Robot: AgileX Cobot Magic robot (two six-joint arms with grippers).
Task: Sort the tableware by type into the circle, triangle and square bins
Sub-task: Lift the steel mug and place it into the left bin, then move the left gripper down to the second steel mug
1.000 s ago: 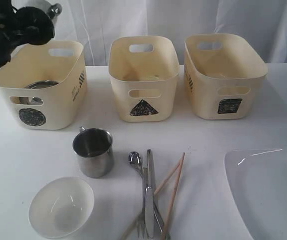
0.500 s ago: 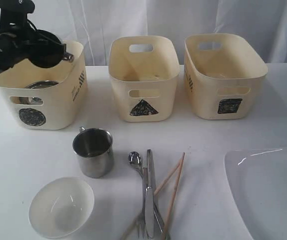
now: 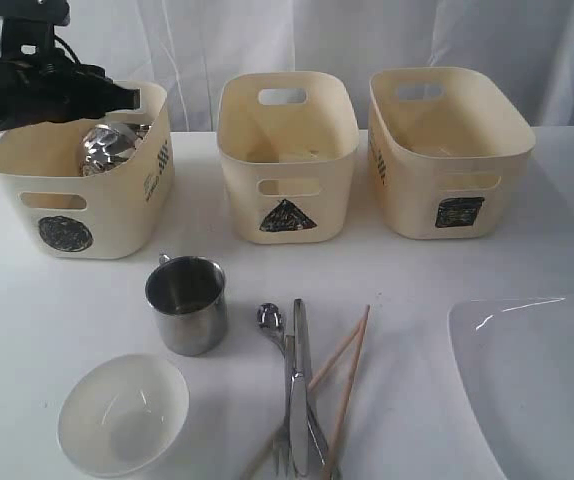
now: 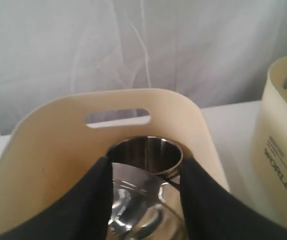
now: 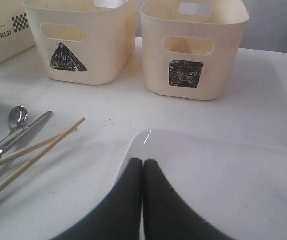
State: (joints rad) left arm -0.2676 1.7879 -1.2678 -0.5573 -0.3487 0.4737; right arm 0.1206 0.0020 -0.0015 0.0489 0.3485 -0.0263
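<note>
Steel shines inside the circle bin [image 3: 117, 205] in the exterior view, where one steel mug [image 3: 107, 148] lies tilted beneath the left gripper [image 3: 122, 97]; the second mug [image 3: 187, 303] stands upright on the table [image 3: 467, 260] near the small white bowl [image 3: 123, 413]; stiff, light and slick, it looks best pinched over its rim wall, away from the handle. Left wrist view: the fingers [image 4: 88, 200] stand wide, the tilted mug loose below them. Right wrist view: the right gripper [image 5: 143, 163] is pressed closed above the white plate [image 5: 223, 175].
</note>
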